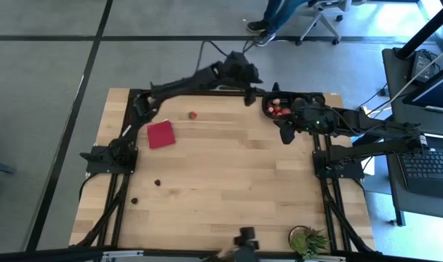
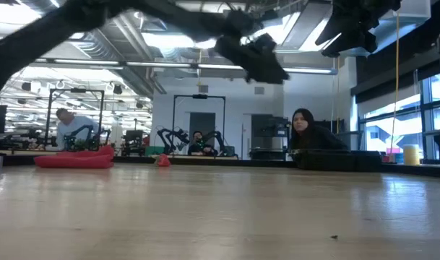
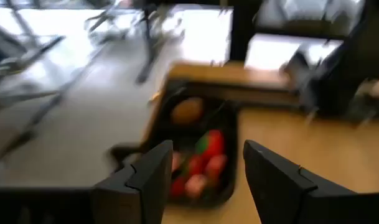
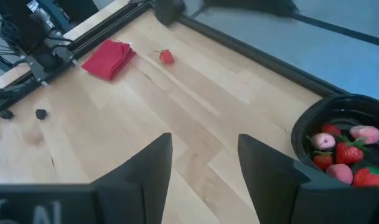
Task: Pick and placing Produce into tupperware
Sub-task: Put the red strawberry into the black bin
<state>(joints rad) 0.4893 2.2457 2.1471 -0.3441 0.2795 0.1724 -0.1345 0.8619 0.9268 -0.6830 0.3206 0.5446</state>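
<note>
At the near edge of the wooden table (image 1: 228, 189) a spiky green plant (image 1: 308, 240) sits at the right corner. The top is pale planks with a fine grain, framed by dark rails. Farther in on the left lie two tiny dark round pieces (image 1: 156, 183), well apart from each other, matte and pebble-like. Beyond them a flat red cloth (image 1: 161, 134) lies folded into a soft square, and a lone red berry (image 1: 193, 114) rests just past it on bare wood.

At the far right corner stands the tray (image 1: 267, 109), black shallow plastic with rounded corners and a glossy wall. It holds red strawberry-like pieces (image 4: 345, 152), a couple of paler pink ones, and a brown lump (image 3: 187, 111) at one end.

The right gripper (image 4: 203, 163) hovers over bare wood just beside the tray, its jaws parted and holding nothing. The left gripper (image 3: 205, 171) hangs in the air to the left of the tray, its blocky dark fingers (image 3: 153, 174) spread apart and empty, the fruit showing between them.

Around the table the floor is grey with dark seams; a desk with a laptop (image 1: 432, 164) stands to the right. Across the room are bright ceiling lights, windows, other rigs, and a seated person (image 2: 310, 133).
</note>
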